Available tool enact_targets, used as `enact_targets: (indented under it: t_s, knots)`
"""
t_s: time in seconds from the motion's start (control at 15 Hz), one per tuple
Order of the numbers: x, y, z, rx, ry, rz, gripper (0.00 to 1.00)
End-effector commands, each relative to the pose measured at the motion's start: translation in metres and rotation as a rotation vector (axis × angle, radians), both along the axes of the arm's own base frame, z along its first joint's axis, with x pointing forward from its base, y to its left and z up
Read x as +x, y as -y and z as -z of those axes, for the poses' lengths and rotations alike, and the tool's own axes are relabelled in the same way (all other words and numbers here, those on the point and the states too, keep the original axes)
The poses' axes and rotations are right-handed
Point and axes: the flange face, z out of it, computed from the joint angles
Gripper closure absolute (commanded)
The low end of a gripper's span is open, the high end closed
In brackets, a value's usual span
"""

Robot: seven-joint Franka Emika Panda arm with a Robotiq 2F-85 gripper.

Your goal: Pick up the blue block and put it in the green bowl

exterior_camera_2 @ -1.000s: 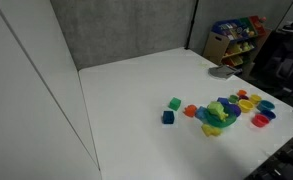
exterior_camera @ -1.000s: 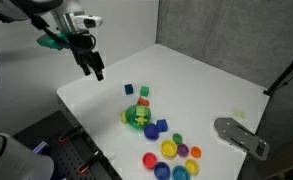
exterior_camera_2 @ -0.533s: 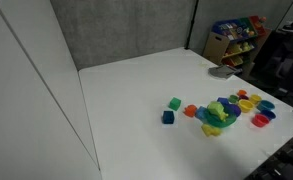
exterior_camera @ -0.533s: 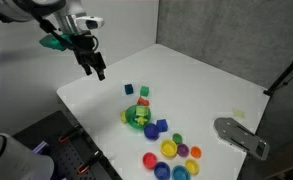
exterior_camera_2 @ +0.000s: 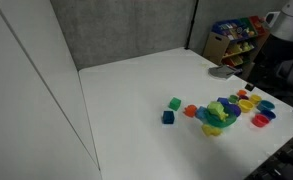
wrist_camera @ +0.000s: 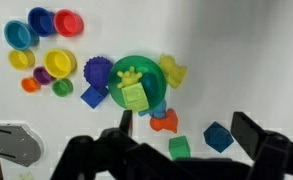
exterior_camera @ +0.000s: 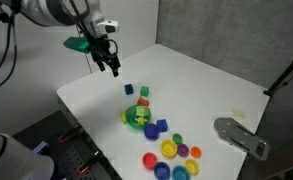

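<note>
In the wrist view the green bowl (wrist_camera: 114, 72) holds a light-green block and a yellow piece. A small light-blue piece lies against the bowl's rim beside an orange piece (wrist_camera: 165, 123). It also shows in an exterior view. My gripper (wrist_camera: 186, 130) is open and empty. It hangs above the table, with a green cube (wrist_camera: 179, 148) and a darker blue block (wrist_camera: 218, 137) between its fingers in the picture. In an exterior view the gripper (exterior_camera: 113, 66) is up and left of the bowl (exterior_camera: 138, 117). The bowl also shows in the other exterior view (exterior_camera_2: 216, 117).
Several coloured round caps (wrist_camera: 44, 40) lie beyond the bowl, also in an exterior view (exterior_camera: 171, 155). Another dark blue block (wrist_camera: 93, 96) and a yellow piece (wrist_camera: 173, 70) touch the bowl. A grey metal fixture (exterior_camera: 241, 135) sits near the table's edge. The darker blue block (exterior_camera: 129, 89) stands nearest the gripper.
The arm has moved right, toward the blocks, with the gripper still open. Part of the robot now shows at the upper right of one exterior view. No object has moved.
</note>
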Motion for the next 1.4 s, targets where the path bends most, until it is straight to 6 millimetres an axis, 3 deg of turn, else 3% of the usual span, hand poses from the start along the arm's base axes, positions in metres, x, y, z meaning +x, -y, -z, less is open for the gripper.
enact_targets:
  t_s: [0.0,0.4,0.8,1.13,1.2,1.33]
  knots:
    - [0.047,0.000,0.016,0.031,0.003,0.010,0.00]
    - [0.108,-0.025,0.065,0.091,0.006,0.040,0.00]
    - [0.152,-0.058,0.135,0.178,-0.008,0.075,0.00]
    - [0.175,-0.068,0.177,0.243,-0.013,0.130,0.00]
    - [0.161,-0.065,0.171,0.231,-0.016,0.116,0.00]
    - [0.162,-0.066,0.181,0.228,-0.027,0.119,0.00]
